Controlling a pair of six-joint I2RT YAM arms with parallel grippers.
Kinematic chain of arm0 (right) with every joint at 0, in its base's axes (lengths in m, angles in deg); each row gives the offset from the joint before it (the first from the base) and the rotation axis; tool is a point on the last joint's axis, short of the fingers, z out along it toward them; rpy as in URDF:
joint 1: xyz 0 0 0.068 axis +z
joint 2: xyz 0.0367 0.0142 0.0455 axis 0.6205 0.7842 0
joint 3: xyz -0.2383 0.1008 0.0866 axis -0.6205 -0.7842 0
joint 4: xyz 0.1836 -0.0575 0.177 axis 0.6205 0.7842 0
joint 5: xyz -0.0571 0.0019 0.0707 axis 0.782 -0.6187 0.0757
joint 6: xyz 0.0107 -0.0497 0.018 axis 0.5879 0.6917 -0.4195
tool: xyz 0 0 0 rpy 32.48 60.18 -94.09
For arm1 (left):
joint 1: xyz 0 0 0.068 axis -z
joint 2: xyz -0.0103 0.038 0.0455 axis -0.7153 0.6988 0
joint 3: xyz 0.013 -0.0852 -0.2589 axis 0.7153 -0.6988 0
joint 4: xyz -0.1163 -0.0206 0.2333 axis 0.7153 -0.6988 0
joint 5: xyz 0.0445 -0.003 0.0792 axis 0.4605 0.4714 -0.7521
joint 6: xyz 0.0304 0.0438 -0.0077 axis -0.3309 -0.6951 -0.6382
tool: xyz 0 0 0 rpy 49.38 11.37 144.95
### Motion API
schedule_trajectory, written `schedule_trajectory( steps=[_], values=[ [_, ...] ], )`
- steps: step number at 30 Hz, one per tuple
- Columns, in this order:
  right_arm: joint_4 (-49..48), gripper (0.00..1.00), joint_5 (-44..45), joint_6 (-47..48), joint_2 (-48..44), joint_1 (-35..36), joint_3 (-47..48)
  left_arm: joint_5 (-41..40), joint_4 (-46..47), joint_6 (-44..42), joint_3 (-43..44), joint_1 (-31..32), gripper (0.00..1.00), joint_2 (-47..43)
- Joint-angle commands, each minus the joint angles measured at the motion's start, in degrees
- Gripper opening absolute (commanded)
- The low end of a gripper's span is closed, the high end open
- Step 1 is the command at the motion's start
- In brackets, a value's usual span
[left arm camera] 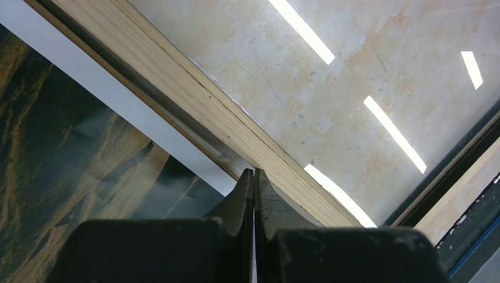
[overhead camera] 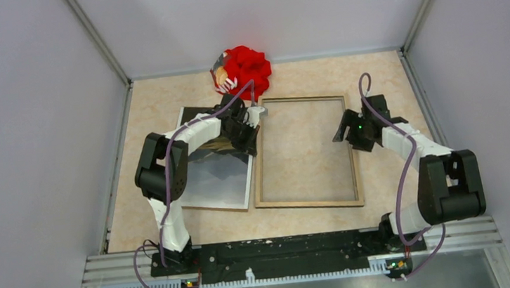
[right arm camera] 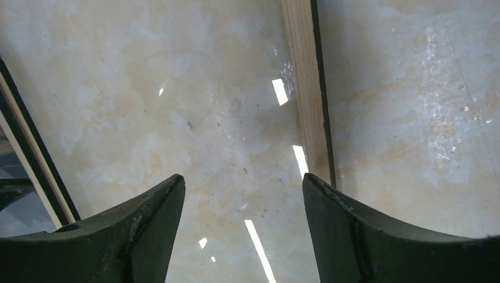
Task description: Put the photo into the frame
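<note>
Photo flat, picture side up, on tabletop, just left of frame, long edges side by side. Frame lies wood side up. I see left claw pinched shut, tips over seam between photo's white edge and frame rail. Right claw spread wide above frame's right rail, gripping nothing.

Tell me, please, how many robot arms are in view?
2. The left arm reaches over the photo, the left tool shut by the frame's left rail. The right arm holds the right tool open above the frame's right rail. None hidden.
</note>
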Motion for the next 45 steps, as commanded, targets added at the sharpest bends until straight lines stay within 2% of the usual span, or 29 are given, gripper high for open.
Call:
schedule_trajectory(
  steps=[1, 18, 35, 38, 42, 45],
  values=[
    [-3.77, 0.73, -2.2, -1.01, 0.61, -0.25, -1.09, -0.91, 0.1, -0.29, -0.03, -0.23, 0.0, 0.21],
    [-4.17, 0.72, 0.01, -0.66, 3.33, -0.27, -1.59, -0.64, 0.06, -0.34, 0.15, -0.24, 0.0, 0.38],
    [-3.85, 0.67, 8.79, -0.86, 8.82, 3.62, -0.44, -0.35, -0.37, -0.36, 0.91, -0.27, 0.0, 0.54],
    [-3.24, 0.58, 9.34, -0.34, 8.68, 4.82, 1.23, -0.32, -0.44, -0.25, 1.08, -0.23, 0.0, 0.65],
    [0.12, 0.3, 11.3, 1.34, 6.57, 6.86, 7.66, -0.62, -0.49, -0.34, 0.93, -0.33, 0.0, 0.64],
    [2.77, 0.14, 13.45, 2.46, 4.23, 8.04, 12.67, -0.76, -0.5, -0.33, 0.86, -0.31, 0.0, 0.62]
  ],
)
